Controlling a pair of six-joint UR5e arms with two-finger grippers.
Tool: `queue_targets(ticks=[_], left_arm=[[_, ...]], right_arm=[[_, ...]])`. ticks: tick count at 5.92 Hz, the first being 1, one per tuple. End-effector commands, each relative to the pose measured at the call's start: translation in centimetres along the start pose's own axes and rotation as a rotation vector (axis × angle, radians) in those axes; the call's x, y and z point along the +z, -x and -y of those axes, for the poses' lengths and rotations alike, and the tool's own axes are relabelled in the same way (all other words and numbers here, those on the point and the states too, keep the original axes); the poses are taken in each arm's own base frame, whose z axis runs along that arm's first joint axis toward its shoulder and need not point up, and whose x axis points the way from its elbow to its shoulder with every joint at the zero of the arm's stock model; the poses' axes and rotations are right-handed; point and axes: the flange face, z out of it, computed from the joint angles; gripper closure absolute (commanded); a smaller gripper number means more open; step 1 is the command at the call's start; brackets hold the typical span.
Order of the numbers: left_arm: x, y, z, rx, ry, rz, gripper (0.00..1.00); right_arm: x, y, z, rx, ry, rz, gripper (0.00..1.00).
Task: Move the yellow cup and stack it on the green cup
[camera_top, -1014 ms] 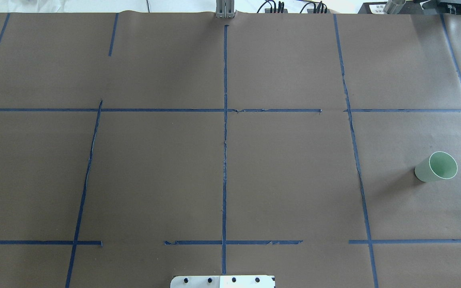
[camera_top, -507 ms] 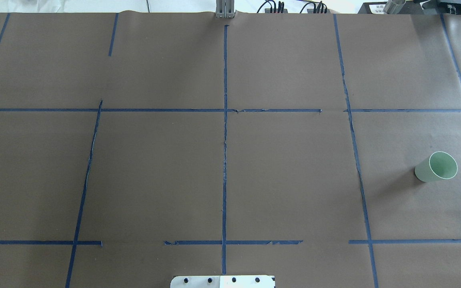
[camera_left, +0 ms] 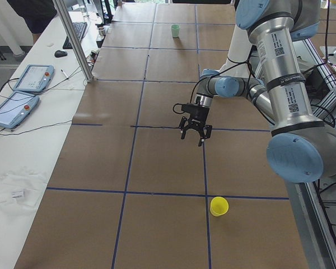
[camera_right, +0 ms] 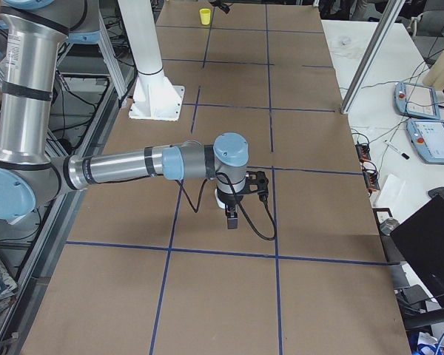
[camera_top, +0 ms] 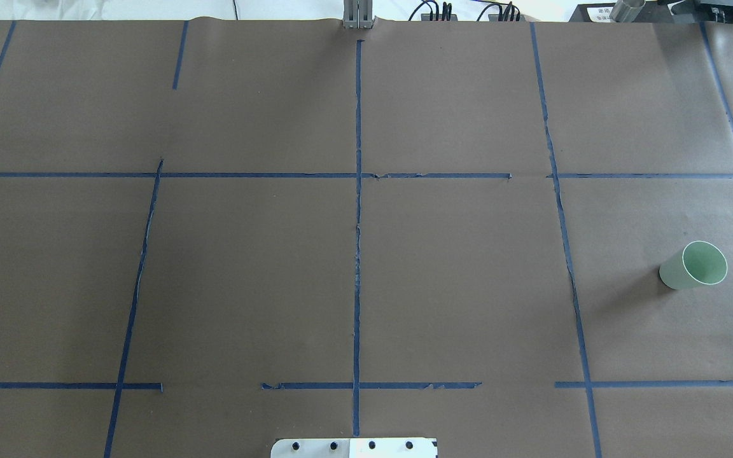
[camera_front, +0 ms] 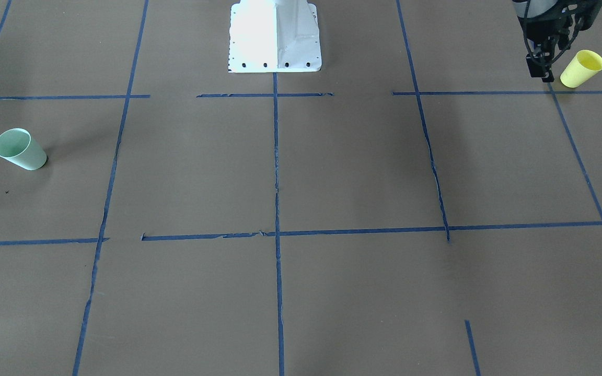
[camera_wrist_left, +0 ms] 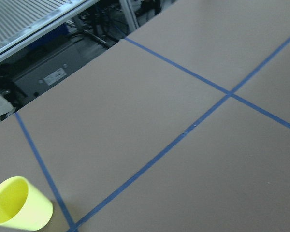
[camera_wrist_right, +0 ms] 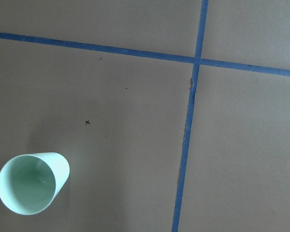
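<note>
The yellow cup [camera_front: 583, 68] stands upright near the table's end on my left; it also shows in the exterior left view [camera_left: 219, 206], the exterior right view [camera_right: 205, 15] and the left wrist view [camera_wrist_left: 19, 206]. My left gripper [camera_front: 541, 73] hangs above the table beside it, apart from it, with its fingers spread and empty [camera_left: 195, 133]. The green cup [camera_top: 694, 265] stands upright near the opposite end [camera_front: 19, 149] and in the right wrist view [camera_wrist_right: 32, 183]. My right gripper [camera_right: 233, 217] points down above the table; I cannot tell whether it is open.
Brown paper with blue tape lines [camera_top: 357, 222] covers the table. The white robot base plate [camera_front: 275, 36] sits at the robot's edge. A metal post [camera_left: 73, 39] and tablets [camera_left: 31, 78] stand on the operators' side.
</note>
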Motion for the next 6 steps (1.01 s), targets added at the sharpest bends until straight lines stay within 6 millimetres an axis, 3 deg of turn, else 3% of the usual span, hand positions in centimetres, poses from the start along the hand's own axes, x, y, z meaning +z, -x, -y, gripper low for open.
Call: queue_targets(ticks=[1,4,6], left_arm=[[0.5,2.4,-2.1,-0.277,-0.142,0.098,0.0],[7.2,4.7,-7.4,-0.46,-0.326,0.124,0.0],[11.6,5.9,-9.0,-0.441,-0.418,0.139,0.0]], right_arm=[[-0.1,0.1,0.1,-0.007,-0.004,-0.001,0.0],[-0.1,0.0,0.3,-0.019,-0.019,-0.001,0.0],[0.0,0.0,0.2,-0.025,-0.018,-0.001,0.0]])
